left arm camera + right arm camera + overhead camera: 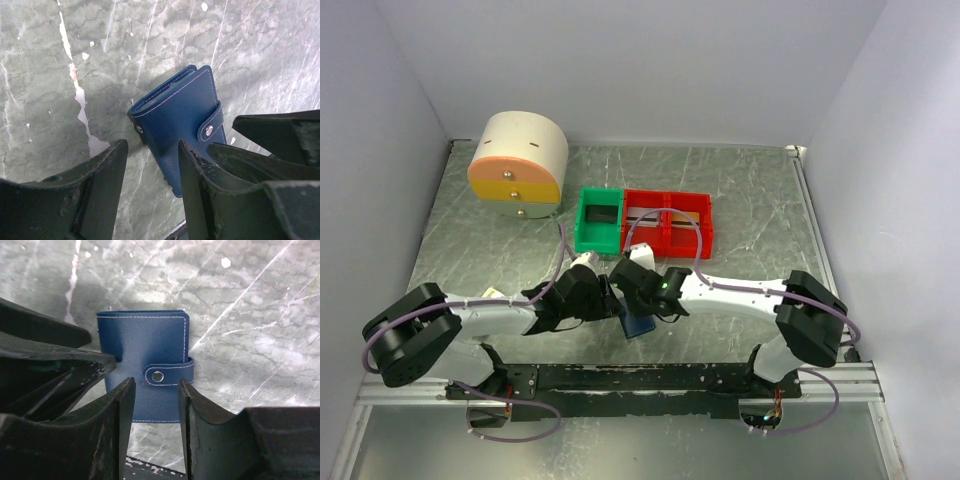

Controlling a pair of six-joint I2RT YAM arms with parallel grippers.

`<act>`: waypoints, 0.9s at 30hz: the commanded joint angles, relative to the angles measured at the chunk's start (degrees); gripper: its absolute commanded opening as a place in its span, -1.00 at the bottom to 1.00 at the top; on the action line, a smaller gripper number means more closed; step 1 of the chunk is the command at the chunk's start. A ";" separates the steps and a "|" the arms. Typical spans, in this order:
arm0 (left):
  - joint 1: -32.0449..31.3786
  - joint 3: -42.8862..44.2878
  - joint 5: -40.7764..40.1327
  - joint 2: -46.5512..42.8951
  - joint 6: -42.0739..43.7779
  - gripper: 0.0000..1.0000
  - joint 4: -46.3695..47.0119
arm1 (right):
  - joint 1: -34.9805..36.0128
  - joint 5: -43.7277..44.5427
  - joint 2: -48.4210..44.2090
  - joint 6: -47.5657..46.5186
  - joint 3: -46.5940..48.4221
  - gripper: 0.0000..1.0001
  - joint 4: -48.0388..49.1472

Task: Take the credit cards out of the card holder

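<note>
**Item:** dark navy leather bifold card holder (145, 347) with white stitching. It lies shut on the desk, near the front edge and between the two arms. Its strap tab (170, 374) wraps over the open side and is fastened by a metal snap.

**Contents:** the credit cards are not visible. Presumably they are inside.

**Left gripper** (152, 187)**:** jaws apart, nothing clamped, hanging over the holder's edge opposite the strap.

**Right gripper** (156, 427)**:** jaws apart, nothing clamped, poised above the holder's near edge just below the snap. The two grippers crowd each other closely.

**Step in hand (judged):** undo the strap and open the fold.

**Handling notes:**
- One gripper should pin the body flat.
- The other should nip the free tip of the tab and peel it off the snap, pulling away from the stud, not sideways.
- Leather on a smooth top will likely slide, so the pin comes first.
- The fingers need room, so one arm should back off a little to avoid a clash.

**Surface:** grey marbled desk (750, 180), scratched and glossy, with a black metal rail (650, 378) along the front.

**Room:** plain white walls (640, 70) on three sides.

**Also present, at the far side:**
- cream rounded drawer unit (518, 160) with orange and yellow fronts
- green plastic bin (580, 225)
- red two-compartment plastic bin (665, 196), beside the green one
</note>
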 commanded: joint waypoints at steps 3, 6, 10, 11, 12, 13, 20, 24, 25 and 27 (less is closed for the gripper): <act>-0.31 0.04 -0.57 1.89 -1.75 0.12 0.59 | 0.05 1.71 -0.90 -1.30 1.73 -0.20 1.11; -0.33 -0.08 0.11 3.10 -2.90 0.09 1.13 | 0.12 1.06 2.35 -1.11 2.45 -0.23 0.75; -0.29 -1.68 1.77 4.53 -5.46 0.03 4.93 | 0.13 1.15 5.18 0.33 1.74 -0.26 -0.07; -0.29 -2.14 2.04 4.79 -6.15 0.04 5.71 | 0.11 1.26 5.51 0.43 1.30 -0.26 -0.06; -0.34 -2.55 2.20 5.01 -6.90 0.04 6.36 | 0.15 1.32 5.83 0.49 0.92 -0.27 0.08; -0.30 -2.87 2.21 5.24 -7.43 0.04 6.78 | 0.16 1.48 6.10 0.57 0.53 -0.28 0.13; -0.29 -1.48 1.59 5.94 -6.15 -0.07 3.64 | 0.14 2.35 5.76 1.53 -1.08 -0.55 0.60; -0.29 0.00 1.19 6.19 -4.89 -0.15 1.51 | 0.15 2.36 4.09 1.84 -1.74 -0.70 1.78; -0.29 0.20 0.97 6.20 -4.73 -0.16 1.07 | 0.17 2.44 3.61 1.82 -1.79 -0.71 2.05; -0.32 0.56 0.53 6.05 -4.44 -0.17 0.09 | 0.07 2.46 2.86 1.93 -2.01 -0.72 2.47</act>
